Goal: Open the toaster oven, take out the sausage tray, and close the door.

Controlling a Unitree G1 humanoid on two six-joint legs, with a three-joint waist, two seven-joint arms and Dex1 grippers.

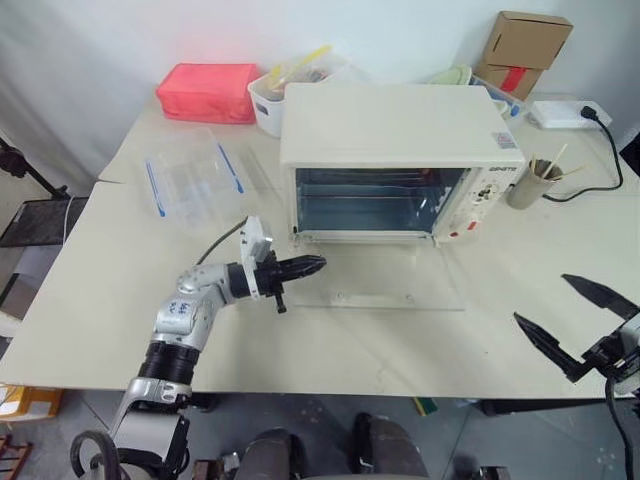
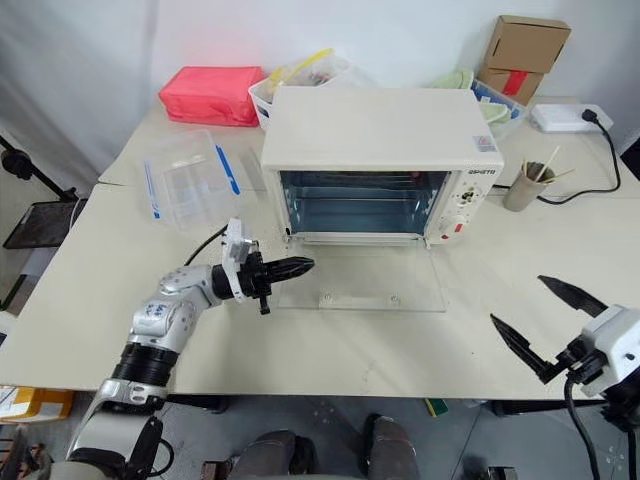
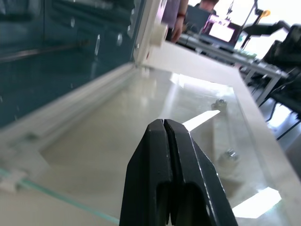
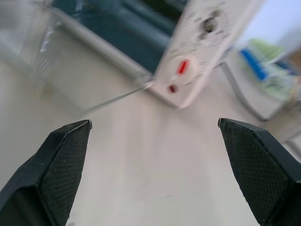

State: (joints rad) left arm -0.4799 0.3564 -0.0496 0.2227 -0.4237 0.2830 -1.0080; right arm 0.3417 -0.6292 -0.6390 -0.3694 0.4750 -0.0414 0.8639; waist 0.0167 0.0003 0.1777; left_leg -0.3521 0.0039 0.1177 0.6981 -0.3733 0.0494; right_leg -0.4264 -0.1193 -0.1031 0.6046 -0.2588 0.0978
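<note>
While the toaster oven [image 1: 400, 160] sits in the middle of the table [image 1: 100, 290], its glass door [image 1: 375, 280] lies folded down flat in front of it, leaving the cavity open. No sausage tray can be made out inside from the head views. Behind the oven stand a white bin [image 1: 275, 100] of odds and ends, a red pouch [image 1: 208, 92] and a cardboard box [image 1: 522, 52]; a clear plastic container [image 1: 190, 180] with blue clips lies to its left, a cup of sticks [image 1: 530, 182] to its right.

The left gripper [image 1: 312, 265] is clenched on nothing, its tip at the left edge of the lowered door. The right gripper [image 1: 575, 320] hangs spread wide and empty, well to the right of the oven.

The left wrist view shows the pressed-together fingers [image 3: 174, 179] just above the glass and the door's screws. The right wrist view shows the red button [image 4: 182, 67] on the control panel.
</note>
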